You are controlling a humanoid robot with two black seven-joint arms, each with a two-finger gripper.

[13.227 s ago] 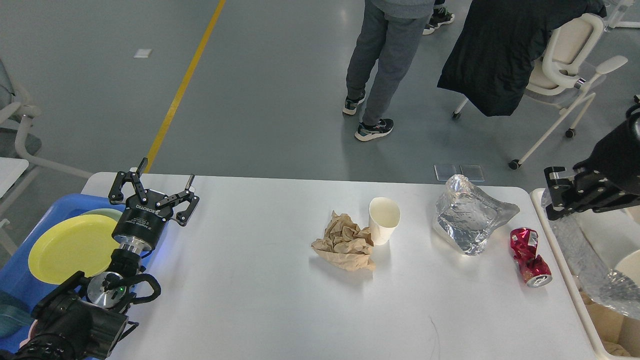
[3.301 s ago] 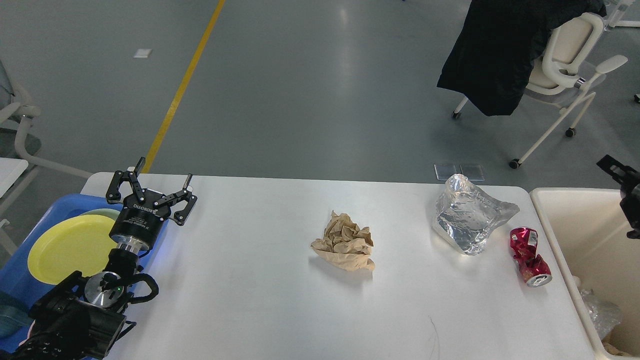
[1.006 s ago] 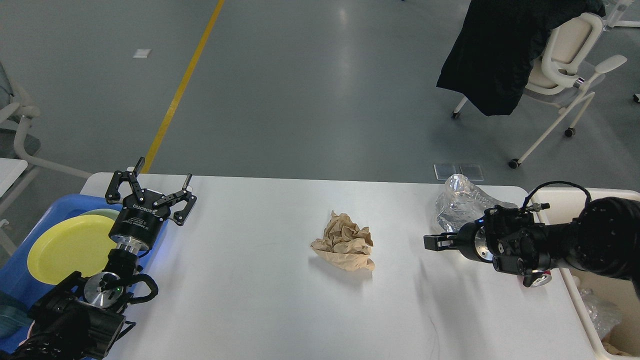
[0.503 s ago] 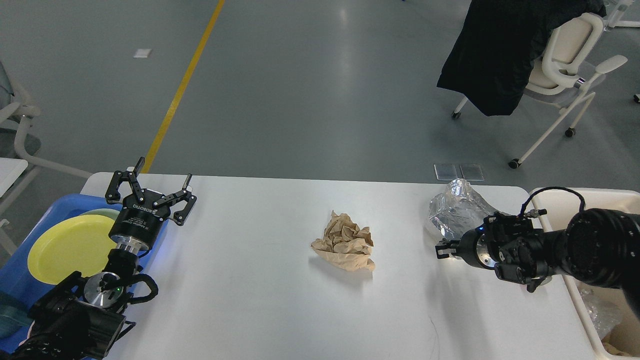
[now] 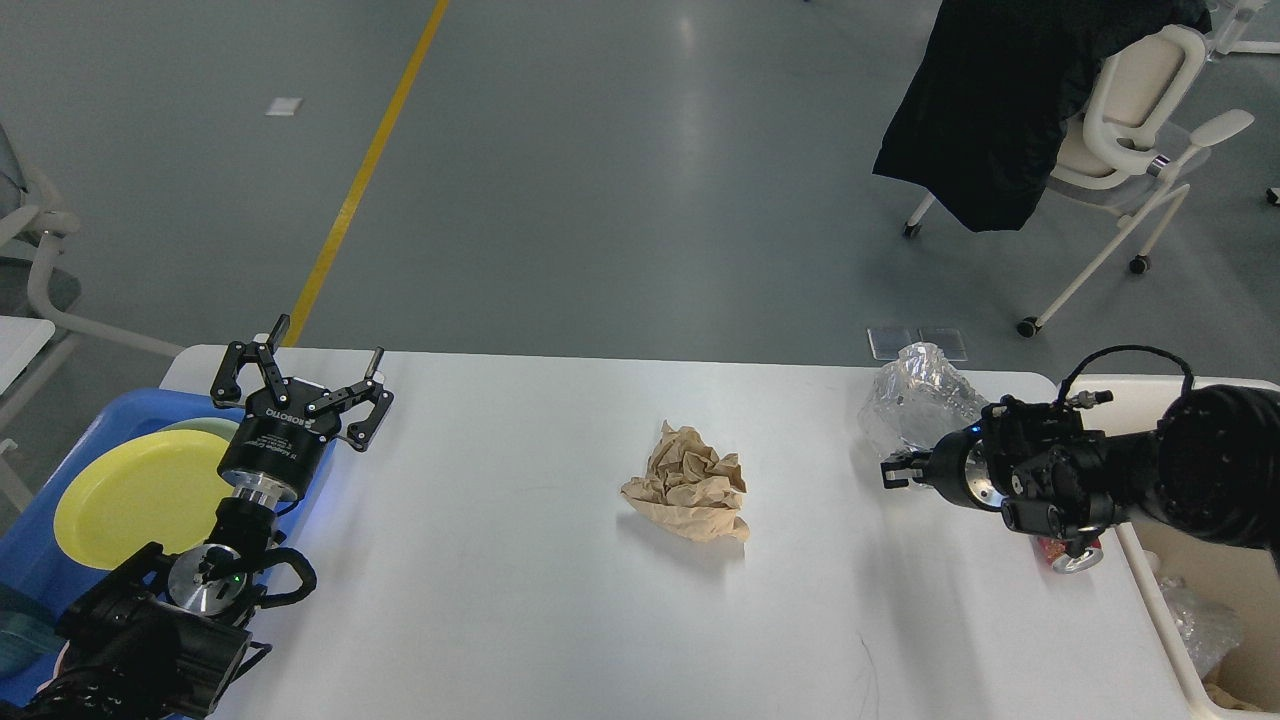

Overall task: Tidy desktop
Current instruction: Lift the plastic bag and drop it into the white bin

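Observation:
The white desktop (image 5: 500,580) holds a crumpled brown paper ball (image 5: 690,485) at its middle. A crumpled clear plastic bag (image 5: 915,400) is at the back right. A crushed red can (image 5: 1072,555) peeks out under my right wrist. My right gripper (image 5: 897,470) reaches in from the right, low against the bag's front and lower part. Its fingers are dark and seen end-on, so I cannot tell whether they grip the bag. My left gripper (image 5: 300,385) is open and empty above the desktop's back left corner.
A blue tray (image 5: 50,570) with a yellow plate (image 5: 130,490) stands off the left edge. A cream bin (image 5: 1160,610) with some trash inside stands off the right edge. A chair with a black coat (image 5: 1000,110) stands on the floor behind.
My right arm came in from the right over the can and reached down to the clear bag, which is now squashed and sits a little higher. The left arm has not moved.

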